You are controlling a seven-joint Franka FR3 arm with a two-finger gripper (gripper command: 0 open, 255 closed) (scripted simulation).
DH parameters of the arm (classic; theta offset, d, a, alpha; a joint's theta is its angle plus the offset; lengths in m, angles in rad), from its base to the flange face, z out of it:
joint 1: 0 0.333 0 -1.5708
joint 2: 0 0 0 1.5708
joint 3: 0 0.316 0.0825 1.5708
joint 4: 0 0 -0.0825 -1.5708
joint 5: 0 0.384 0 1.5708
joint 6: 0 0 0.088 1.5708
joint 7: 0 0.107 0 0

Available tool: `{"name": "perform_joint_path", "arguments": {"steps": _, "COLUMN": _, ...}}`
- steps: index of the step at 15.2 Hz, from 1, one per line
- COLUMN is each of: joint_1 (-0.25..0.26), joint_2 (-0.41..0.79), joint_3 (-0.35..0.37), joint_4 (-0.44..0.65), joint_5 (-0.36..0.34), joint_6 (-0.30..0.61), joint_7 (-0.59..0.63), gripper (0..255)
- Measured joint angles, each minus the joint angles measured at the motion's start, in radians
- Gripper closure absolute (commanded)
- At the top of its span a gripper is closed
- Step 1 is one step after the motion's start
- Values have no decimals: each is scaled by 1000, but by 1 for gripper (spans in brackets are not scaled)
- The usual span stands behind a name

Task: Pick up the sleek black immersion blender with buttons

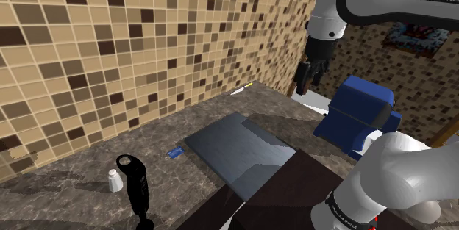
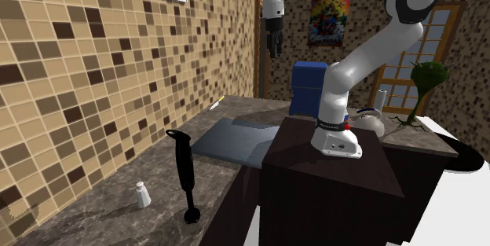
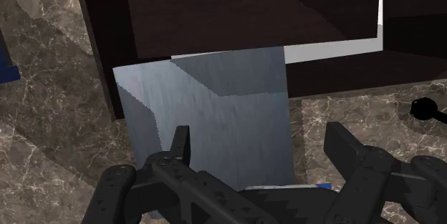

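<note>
Black immersion blender (image 1: 136, 188) (image 2: 186, 170) upright on the dark marble counter (image 1: 66, 192), untouched, with the open gripper (image 1: 305, 78) (image 2: 274, 44) (image 3: 261, 140) high above.

The blender stands on its blade end, handle up, near the counter's front edge and well to the shoulder view's left of the grey metal panel (image 1: 239, 148) (image 2: 232, 138) (image 3: 215, 108). A small white shaker (image 1: 115, 181) (image 2: 142, 195) stands still farther from the panel, on the blender's wall side. A small blue item (image 1: 175, 152) lies just off the panel's left corner. The gripper hangs above the panel's middle, before a blue appliance (image 1: 357, 111) (image 2: 308, 87). Its two black fingers are spread wide apart and hold nothing.
</note>
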Motion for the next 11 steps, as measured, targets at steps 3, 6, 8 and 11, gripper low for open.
{"name": "perform_joint_path", "arguments": {"steps": 3, "joint_1": 11, "joint_2": 9, "joint_3": 16, "joint_4": -12, "joint_5": 21, "joint_6": 26, "joint_7": 17, "gripper": 0}}
{"name": "perform_joint_path", "arguments": {"steps": 6, "joint_1": 36, "joint_2": 46, "joint_3": 53, "joint_4": -26, "joint_5": 65, "joint_6": 91, "joint_7": 52, "gripper": 0}}
{"name": "perform_joint_path", "arguments": {"steps": 8, "joint_1": 52, "joint_2": 86, "joint_3": 80, "joint_4": -35, "joint_5": 95, "joint_6": 150, "joint_7": 76, "gripper": 0}}
{"name": "perform_joint_path", "arguments": {"steps": 11, "joint_1": 77, "joint_2": 131, "joint_3": 119, "joint_4": -52, "joint_5": 136, "joint_6": 232, "joint_7": 109, "gripper": 0}}
